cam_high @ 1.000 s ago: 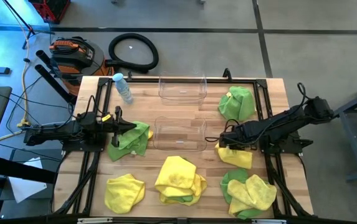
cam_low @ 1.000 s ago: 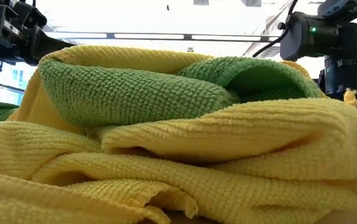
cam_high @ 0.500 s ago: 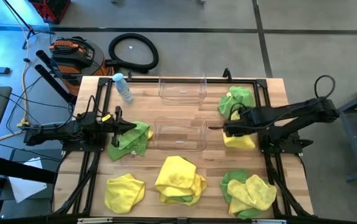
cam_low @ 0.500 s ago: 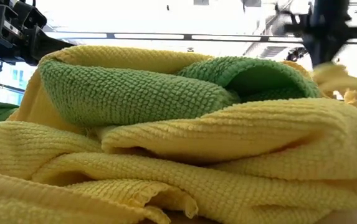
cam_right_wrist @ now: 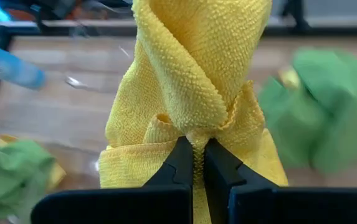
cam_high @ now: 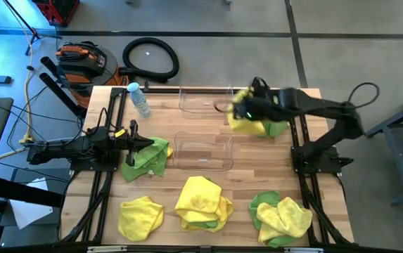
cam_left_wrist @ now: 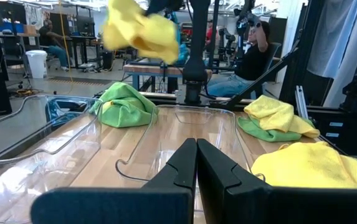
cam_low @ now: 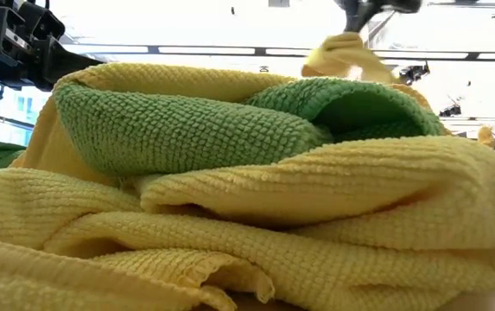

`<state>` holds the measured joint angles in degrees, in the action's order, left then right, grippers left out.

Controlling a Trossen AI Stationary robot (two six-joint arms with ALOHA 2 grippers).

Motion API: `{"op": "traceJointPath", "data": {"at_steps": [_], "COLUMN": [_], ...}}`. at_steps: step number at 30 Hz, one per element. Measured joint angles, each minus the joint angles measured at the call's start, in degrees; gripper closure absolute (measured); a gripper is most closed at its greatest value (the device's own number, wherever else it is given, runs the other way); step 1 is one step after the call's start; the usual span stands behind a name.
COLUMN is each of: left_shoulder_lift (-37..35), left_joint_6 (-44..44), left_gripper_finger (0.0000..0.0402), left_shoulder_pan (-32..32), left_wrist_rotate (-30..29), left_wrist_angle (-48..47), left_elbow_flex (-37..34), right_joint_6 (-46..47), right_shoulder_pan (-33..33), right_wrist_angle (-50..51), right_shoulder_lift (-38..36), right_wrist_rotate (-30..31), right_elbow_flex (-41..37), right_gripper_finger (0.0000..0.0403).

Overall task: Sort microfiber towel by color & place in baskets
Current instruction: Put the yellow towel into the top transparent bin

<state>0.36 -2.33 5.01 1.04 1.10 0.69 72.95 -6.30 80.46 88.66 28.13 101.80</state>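
Observation:
My right gripper is shut on a yellow microfiber towel, carried in the air beside the right end of the far clear basket. The near basket stands in the table's middle. My left gripper is shut and is held well above a green towel at the left; it does not touch the towel. Other towels lie crumpled on the table: a yellow one, a yellow-and-green pile and a green-and-yellow pair along the near edge. My right gripper pinches a bunched fold of the yellow towel between its two fingers; several layers are gathered there. The towel is lifted clear of the table and hangs slack below the gripper.
A green towel lies at the far right, partly under my right arm. A clear bottle with a blue cap stands at the far left. Bare wood shows between the two baskets. People sit in the room beyond the table.
My right gripper has risen from the table's right side, by the near basket, and swung toward the far edge, to the far basket's right end. The yellow towel came up with it and now hangs clear of the table.

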Motion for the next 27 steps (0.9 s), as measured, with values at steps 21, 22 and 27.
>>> {"op": "traceJointPath", "data": {"at_steps": [21,22,27], "left_shoulder_lift": [0.00,0.00,0.00], "left_joint_6": [0.00,-0.01,-0.02], "left_gripper_finger": [0.0402,0.0402,0.0402], "left_shoulder_pan": [0.01,0.00,0.00], "left_wrist_rotate": [-0.03,-0.04,-0.04], "left_wrist_angle": [0.02,0.00,0.00], "left_elbow_flex": [0.00,0.00,0.00], "right_joint_6": [-26.94,-27.06,-27.25], "right_shoulder_pan": [-19.86,-20.09,-20.68], "right_wrist_angle": [-17.81,-17.54,-18.88], "right_shoulder_lift": [36.19,37.30,41.90], "right_wrist_rotate": [-14.87,-14.88,-16.66], "right_elbow_flex": [24.99,24.80,24.79], "right_gripper_finger": [0.0403,0.0403,0.0403]}}
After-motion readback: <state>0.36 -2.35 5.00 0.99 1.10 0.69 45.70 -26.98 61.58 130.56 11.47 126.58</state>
